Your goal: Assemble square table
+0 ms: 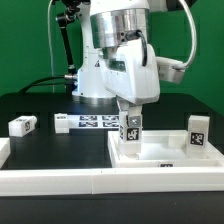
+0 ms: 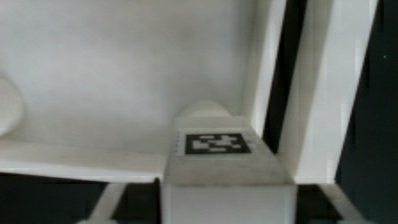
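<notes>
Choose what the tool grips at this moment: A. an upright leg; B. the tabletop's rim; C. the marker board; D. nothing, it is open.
A: in the exterior view the tool is closed on a tagged leg, held upright over the tabletop; the wrist view shows the same leg's tag.
</notes>
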Motion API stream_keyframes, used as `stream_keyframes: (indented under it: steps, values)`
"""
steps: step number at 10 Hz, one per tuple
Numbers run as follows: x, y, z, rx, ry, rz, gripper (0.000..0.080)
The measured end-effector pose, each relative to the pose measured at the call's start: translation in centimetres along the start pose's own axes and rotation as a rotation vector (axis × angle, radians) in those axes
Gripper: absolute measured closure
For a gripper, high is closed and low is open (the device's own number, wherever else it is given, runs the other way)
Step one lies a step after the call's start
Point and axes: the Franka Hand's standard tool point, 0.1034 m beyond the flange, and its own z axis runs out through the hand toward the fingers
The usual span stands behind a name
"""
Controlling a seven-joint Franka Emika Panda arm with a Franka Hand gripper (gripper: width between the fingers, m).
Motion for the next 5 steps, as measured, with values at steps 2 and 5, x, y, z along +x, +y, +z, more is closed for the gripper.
stream_keyframes:
  steps: [2,5]
  values:
    - [-0.49,-0.25,0.15,0.007,0.002,-0.125,0.0196]
    - [-0.48,-0.27,0.20,0.007,0.003,-0.406,0.0152]
